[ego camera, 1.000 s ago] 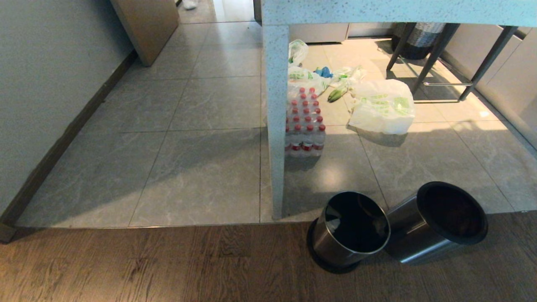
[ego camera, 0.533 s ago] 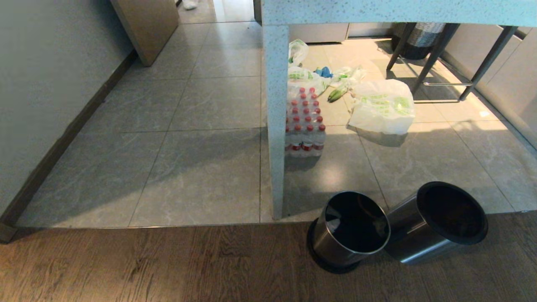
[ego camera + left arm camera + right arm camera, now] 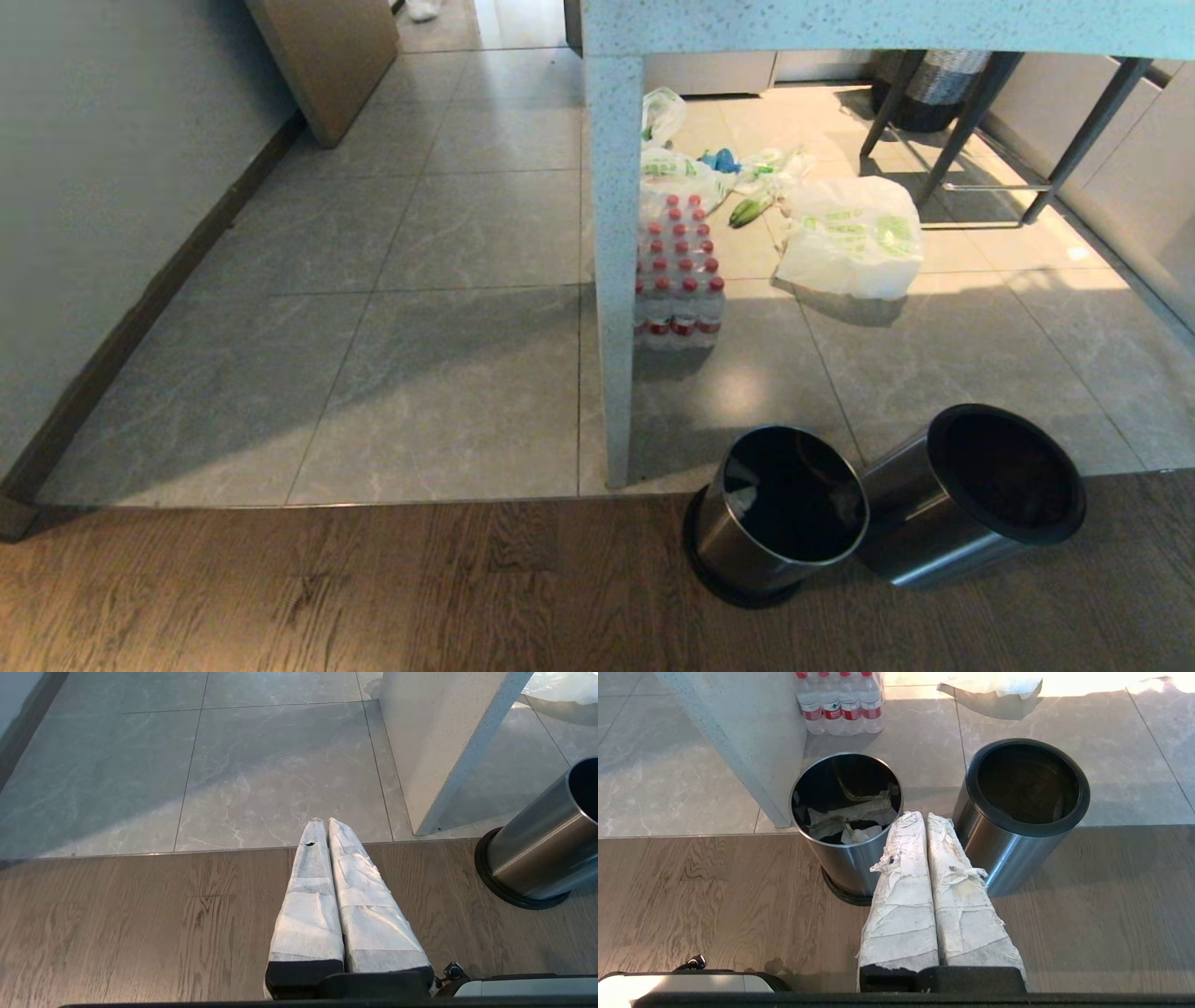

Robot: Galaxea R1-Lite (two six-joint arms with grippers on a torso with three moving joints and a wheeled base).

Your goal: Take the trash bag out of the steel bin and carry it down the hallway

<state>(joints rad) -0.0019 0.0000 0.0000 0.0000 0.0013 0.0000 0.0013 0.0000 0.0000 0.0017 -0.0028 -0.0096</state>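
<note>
The right gripper (image 3: 923, 817), its white-wrapped fingers pressed together and holding nothing, hangs over the wooden floor (image 3: 691, 896). Just beyond its tips stand two steel bins: the steel bin (image 3: 1020, 812) with the black rim ring on one side, a rimless steel bin (image 3: 847, 812) with crumpled paper inside on the other. No trash bag can be made out in either. Farther off is a pack of water bottles (image 3: 840, 702). The left gripper (image 3: 322, 825) is likewise closed and empty, near the tile edge.
</note>
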